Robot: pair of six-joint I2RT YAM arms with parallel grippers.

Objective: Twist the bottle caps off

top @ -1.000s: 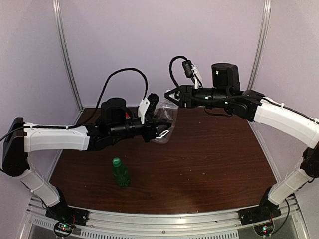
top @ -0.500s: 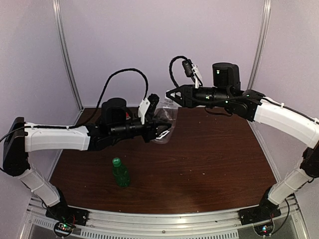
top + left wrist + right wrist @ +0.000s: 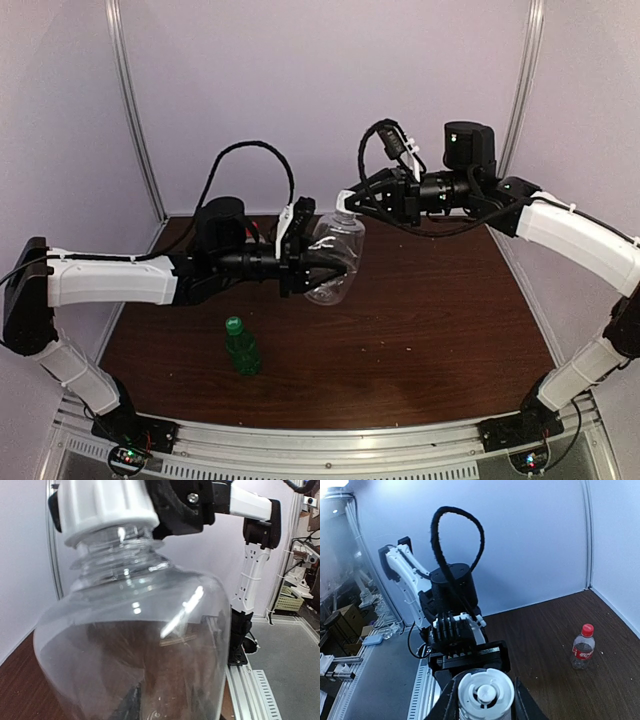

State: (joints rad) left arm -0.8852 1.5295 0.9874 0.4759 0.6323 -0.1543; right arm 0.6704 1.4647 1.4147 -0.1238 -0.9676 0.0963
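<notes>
Item 1. Wide clear bottle (image 3: 345, 250): rounded, see-through plastic. It is held up off the table (image 3: 440, 310), over its far middle part and between the two arms, with the neck leaning toward the far right. The left wrist view shows nothing inside it.

Item 2. White cap (image 3: 485, 694): ribbed and round, it sits on the neck of the wide clear bottle. The neck threads show just beneath its rim. How far it has been turned cannot be told.

Item 3. Left claw (image 3: 318, 268): it reaches in from the left and is clenched on the body of the wide clear bottle. Its dark fingers show through the plastic in the left wrist view.

Item 4. Right claw (image 3: 345, 203): it comes in from the far right and is closed on the white cap, one finger on each side.

Item 5. Green bottle (image 3: 241, 350): it stands upright on the table, near left and well apart from both claws. The green cap (image 3: 234, 324) is on.

Item 6. Red-label bottle (image 3: 583, 650): clear plastic, upright on the table close to the far wall, and shown clearly only in the right wrist view. The red cap (image 3: 588, 628) is on.
</notes>
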